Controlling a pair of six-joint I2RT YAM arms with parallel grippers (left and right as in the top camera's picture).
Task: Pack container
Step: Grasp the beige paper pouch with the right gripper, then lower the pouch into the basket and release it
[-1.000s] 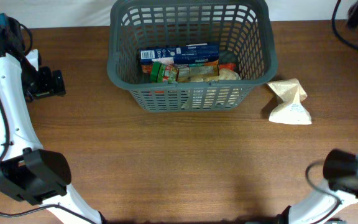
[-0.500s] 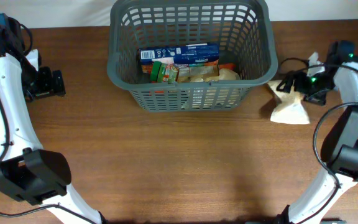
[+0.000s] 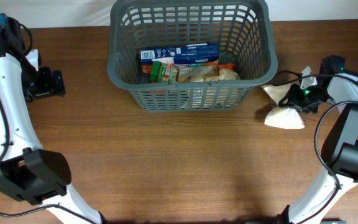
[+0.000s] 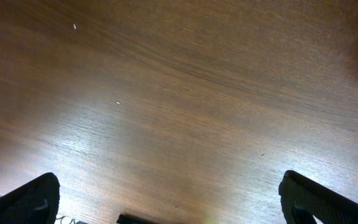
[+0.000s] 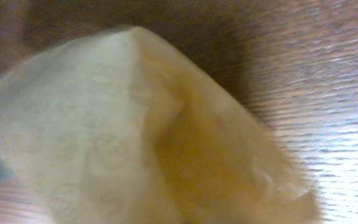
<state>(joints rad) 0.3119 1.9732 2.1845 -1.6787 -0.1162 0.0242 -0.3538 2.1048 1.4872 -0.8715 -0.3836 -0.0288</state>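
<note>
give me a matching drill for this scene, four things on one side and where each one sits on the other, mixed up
Things
1. basket
2. blue box
3. tan bag
4. left gripper

Places
a. inside the basket
b. far left, over bare table
c. far middle of the table
d. on the table, just right of the basket

Pairs: 1-c, 2-a, 3-d, 4-b
</note>
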